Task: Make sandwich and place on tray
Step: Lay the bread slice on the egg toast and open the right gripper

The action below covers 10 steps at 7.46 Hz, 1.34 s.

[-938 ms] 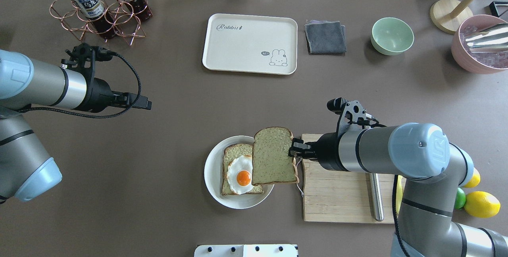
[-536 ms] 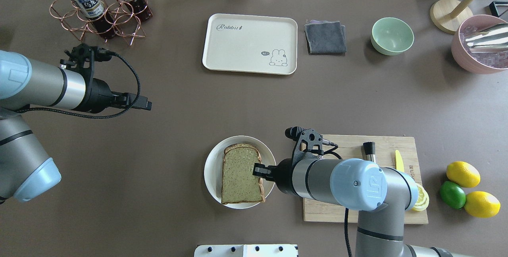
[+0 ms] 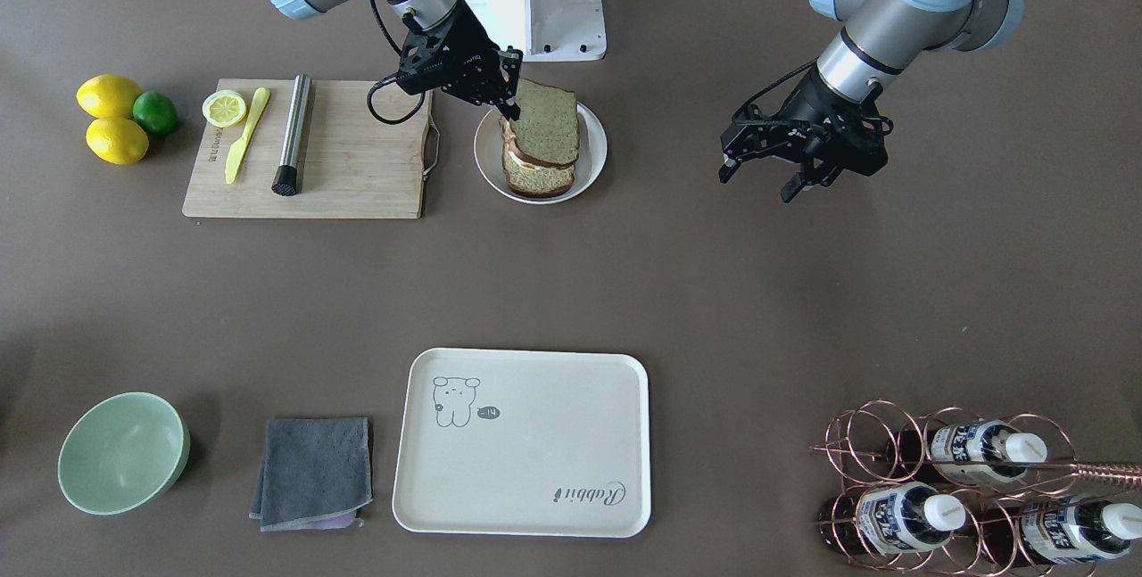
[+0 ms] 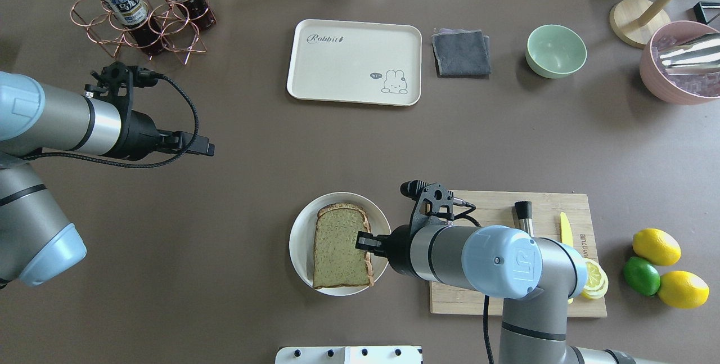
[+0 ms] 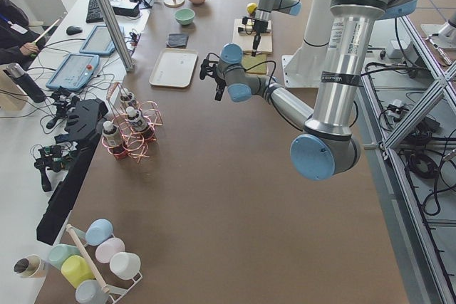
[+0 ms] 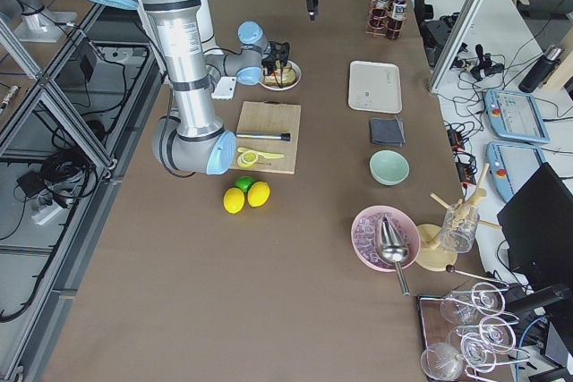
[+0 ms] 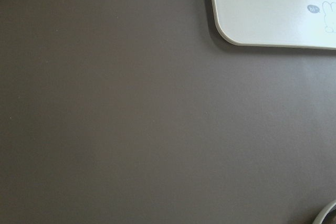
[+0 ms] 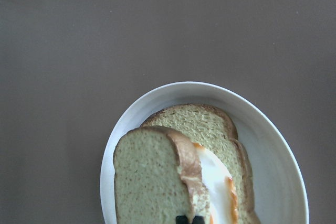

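Overhead exterior: right gripper [image 4: 364, 240] clamped on top slice of sandwich [image 4: 337, 248] just ahead; capping step, seemingly; next: release, regrasp for tray [image 4: 349, 74] far beyond.

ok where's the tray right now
In the overhead view the tray lies at the table's far middle, just left of the folded grey cloth and beyond the plate with the sandwich.

The overhead view looks forward and down on the tabletop [image 4: 253, 144] from behind the robot. The front-facing view faces it from across, steeply. The two end views stand high and far off. The left wrist view looks straight down on a corner of the tray [image 7: 273, 9], and the right sits close over the sandwich [image 8: 152, 182]. The overhead and front-facing views share both.
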Available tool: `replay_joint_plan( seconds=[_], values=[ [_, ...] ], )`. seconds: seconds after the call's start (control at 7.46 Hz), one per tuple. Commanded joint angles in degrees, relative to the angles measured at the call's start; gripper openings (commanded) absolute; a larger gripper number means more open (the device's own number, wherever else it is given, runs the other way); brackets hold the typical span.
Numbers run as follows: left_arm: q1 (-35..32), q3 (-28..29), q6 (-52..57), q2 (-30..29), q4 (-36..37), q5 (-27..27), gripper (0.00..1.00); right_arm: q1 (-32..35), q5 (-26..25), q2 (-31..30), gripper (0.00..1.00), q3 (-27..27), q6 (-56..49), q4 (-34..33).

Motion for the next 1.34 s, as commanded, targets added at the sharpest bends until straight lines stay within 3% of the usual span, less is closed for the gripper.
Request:
replay_joint_plan(
  seconds=[0.0,0.8,0.94,1.07,1.21],
  values=[
    [-0.06,0.01,0.01,0.0,0.0,0.0,0.98,0.08,-0.2,0.7,0.0,-0.6,-0.19,0.0],
    [0.03,0.36,0.02,-0.26,0.0,0.0,0.98,1.14,-0.03,0.44,0.0,-2.44,-2.55,0.18],
    [0.03,0.44,0.02,-0.35,0.0,0.0,0.98,1.31,-0.03,0.35,0.47,-2.44,-2.82,0.18],
    [0.03,0.44,0.02,-0.35,0.0,0.0,0.98,1.49,-0.11,0.26,0.99,-2.27,-5.87,0.18],
    [0.03,0.44,0.02,-0.35,0.0,0.0,0.98,1.67,-0.11,0.26,1.0,-2.01,-6.07,0.26]
  ],
)
